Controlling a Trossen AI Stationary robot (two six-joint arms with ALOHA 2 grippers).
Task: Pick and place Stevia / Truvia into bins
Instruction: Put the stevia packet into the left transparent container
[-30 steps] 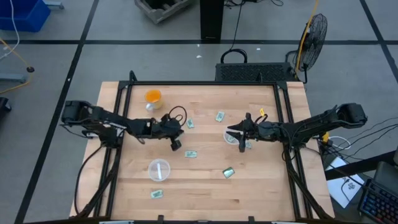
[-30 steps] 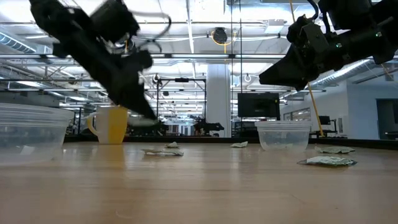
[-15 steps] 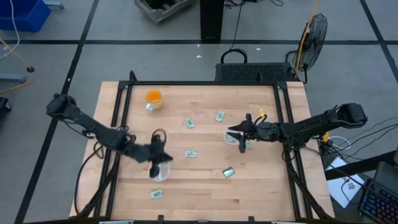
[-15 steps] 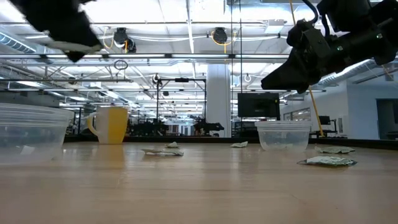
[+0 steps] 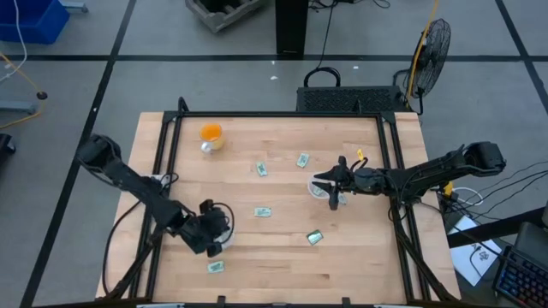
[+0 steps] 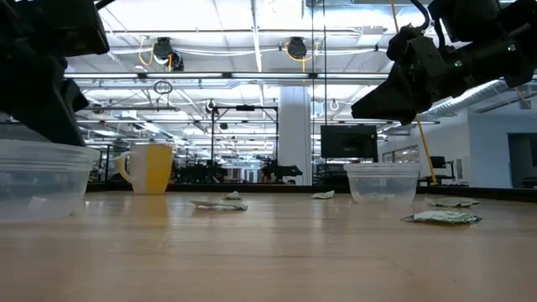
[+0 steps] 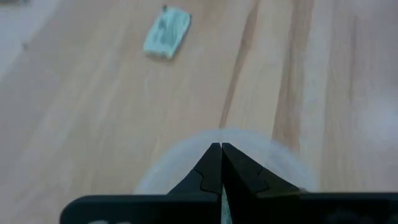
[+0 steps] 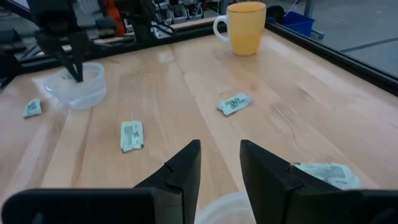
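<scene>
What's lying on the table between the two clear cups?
In the high view, one pale packet lies on bare wood between the left cup and the right cup; a darker packet sits nearer.

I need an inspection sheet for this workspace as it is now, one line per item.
Surface: wooden table, black frame rails at the sides.
Job's things: clear cup under the left gripper; second clear cup under the right gripper; loose packets on the wood, such as the pale one and the darker green one.
Clutter: orange cup.
Grippers: left gripper fingers shut, above its cup; right gripper fingers open.
Cables: loops beside the table's right edge.
Surroundings: floor fan.
</scene>
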